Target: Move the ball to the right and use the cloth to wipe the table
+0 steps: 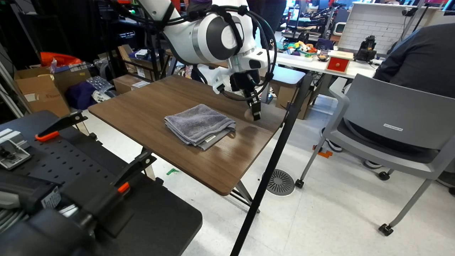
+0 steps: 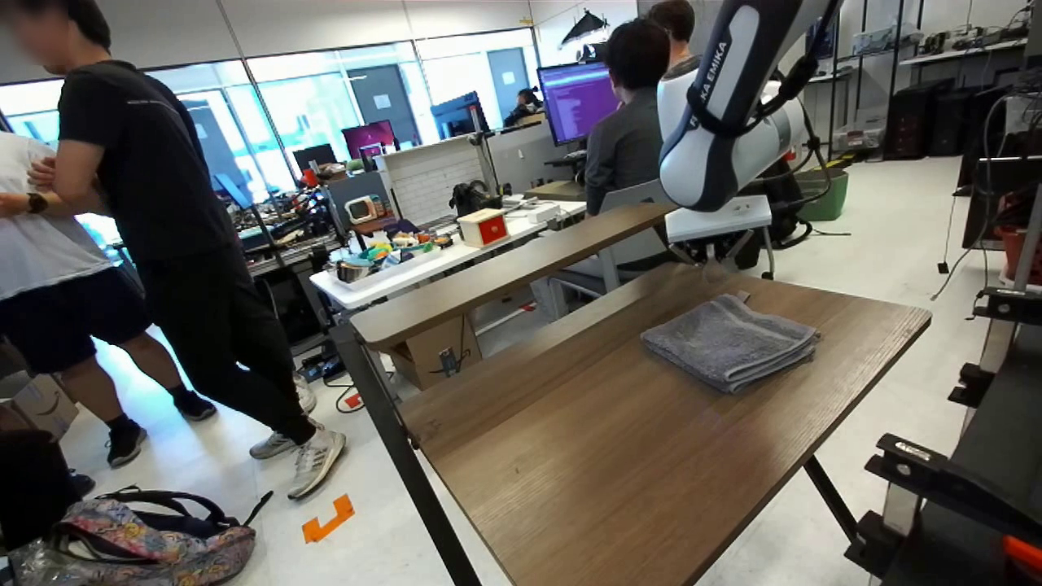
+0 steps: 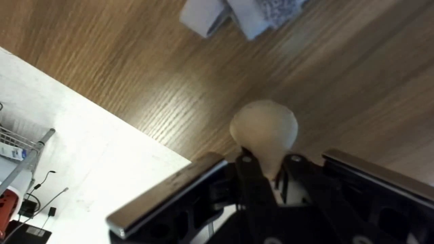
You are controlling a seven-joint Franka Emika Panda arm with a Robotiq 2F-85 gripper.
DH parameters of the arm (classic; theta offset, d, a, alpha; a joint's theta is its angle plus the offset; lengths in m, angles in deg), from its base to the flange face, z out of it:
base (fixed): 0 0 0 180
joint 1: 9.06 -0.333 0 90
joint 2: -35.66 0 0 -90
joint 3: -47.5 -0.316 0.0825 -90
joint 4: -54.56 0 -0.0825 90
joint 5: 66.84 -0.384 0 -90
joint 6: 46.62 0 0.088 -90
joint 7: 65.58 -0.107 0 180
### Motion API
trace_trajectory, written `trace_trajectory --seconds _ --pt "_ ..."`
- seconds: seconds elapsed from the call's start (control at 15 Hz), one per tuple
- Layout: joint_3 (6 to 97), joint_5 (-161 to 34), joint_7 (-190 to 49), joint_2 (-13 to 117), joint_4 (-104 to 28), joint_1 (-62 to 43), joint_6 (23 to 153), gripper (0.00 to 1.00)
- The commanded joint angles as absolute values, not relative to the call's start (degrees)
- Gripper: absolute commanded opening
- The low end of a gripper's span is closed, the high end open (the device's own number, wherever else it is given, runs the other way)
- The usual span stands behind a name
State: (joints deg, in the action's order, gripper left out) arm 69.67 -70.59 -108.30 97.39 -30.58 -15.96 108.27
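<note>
The tan ball [image 1: 249,114] is held low over the brown table [image 1: 142,106], beside the grey cloth. Whether it touches the table is unclear. In the wrist view the ball [image 3: 264,125] bulges past the fingers and narrows between them, hiding the tips. My gripper [image 3: 271,161] is shut on it; its finger links run close together. The gripper [image 1: 255,110] also shows in both exterior views [image 2: 715,254], with the ball [image 2: 714,271] faint under it. The folded grey cloth [image 1: 201,124] lies flat on the table [image 2: 602,439]; it also shows in an exterior view [image 2: 733,342].
A narrow raised brown shelf [image 2: 521,273] runs along one long side. A black metal post [image 1: 273,170] stands at the table's end. A dark bench [image 1: 153,209] with clamps is beside the opposite side. A grey chair [image 1: 391,124] and people are nearby.
</note>
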Motion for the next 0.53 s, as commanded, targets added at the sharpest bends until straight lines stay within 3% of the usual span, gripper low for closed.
trace_trajectory --seconds 0.0,0.07,0.13,0.47 --pt "68.74 -70.07 -109.12 97.93 -30.90 -16.13 107.80 0.03" --pt "68.67 -69.96 -109.05 97.84 -31.16 -16.39 107.43 0.37" --pt "68.45 -69.78 -108.56 97.20 -31.88 -16.63 108.04 0.38" --pt "71.14 -68.70 -109.21 90.89 -39.24 -21.77 115.07 0.73"
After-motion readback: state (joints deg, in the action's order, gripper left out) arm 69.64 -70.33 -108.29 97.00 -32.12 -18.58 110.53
